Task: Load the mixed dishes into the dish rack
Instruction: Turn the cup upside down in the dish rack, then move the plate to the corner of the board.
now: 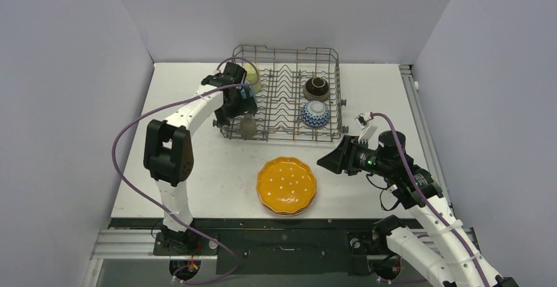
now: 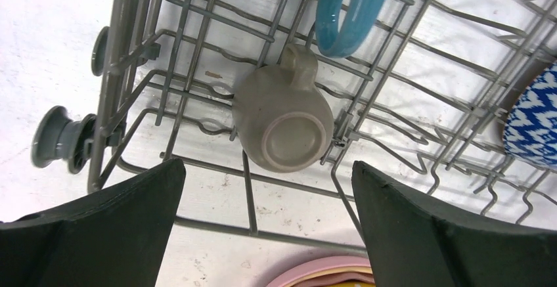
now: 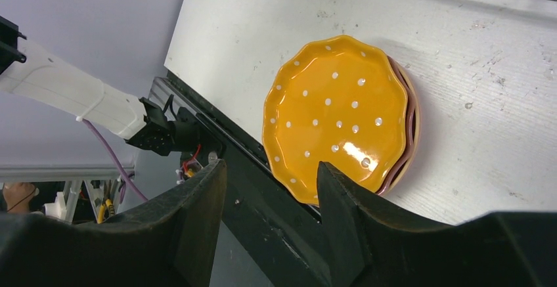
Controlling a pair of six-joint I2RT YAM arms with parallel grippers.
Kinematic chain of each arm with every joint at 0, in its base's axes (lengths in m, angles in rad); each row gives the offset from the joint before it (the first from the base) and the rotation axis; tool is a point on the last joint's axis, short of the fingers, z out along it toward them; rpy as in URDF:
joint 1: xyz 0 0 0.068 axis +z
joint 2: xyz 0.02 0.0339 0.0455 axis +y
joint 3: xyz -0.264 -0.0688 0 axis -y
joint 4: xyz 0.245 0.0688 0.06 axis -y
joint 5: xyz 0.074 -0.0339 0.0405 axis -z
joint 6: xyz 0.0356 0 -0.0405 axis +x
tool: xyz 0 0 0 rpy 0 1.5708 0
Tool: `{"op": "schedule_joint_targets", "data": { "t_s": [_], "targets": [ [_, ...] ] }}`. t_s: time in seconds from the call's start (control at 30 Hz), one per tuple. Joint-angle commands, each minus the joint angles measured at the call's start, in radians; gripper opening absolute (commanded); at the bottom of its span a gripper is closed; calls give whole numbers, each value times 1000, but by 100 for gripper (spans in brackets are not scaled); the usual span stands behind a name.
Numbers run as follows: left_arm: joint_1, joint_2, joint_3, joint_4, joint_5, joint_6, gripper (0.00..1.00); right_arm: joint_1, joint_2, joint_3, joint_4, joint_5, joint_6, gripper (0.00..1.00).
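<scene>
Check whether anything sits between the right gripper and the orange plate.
Nothing visible. The right gripper, open and empty, sits to the right of the orange plate, with only bare table between them. The plate tops a stack.

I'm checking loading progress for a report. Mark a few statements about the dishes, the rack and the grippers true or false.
1. The grey mug lies in the dish rack, base showing. True.
2. The orange plate stands in the rack. False: it tops a stack on the table.
3. The left gripper holds the grey mug. False: it is open above it.
4. The dark brown bowl and the blue-white patterned bowl are in the rack. True.
5. The right gripper holds nothing. True.
</scene>
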Motion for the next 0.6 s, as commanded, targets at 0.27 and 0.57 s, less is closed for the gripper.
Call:
{"op": "schedule_joint_targets", "data": {
  "t_s": [0.27,0.57],
  "targets": [
    [-30,-207,10,-3,-2,72,96,-7,-4,81,-65,74,-50,49],
    [-80,-332,-44,-10,10,74,96,-7,1,175,-151,173,-87,49]
  ]
}}
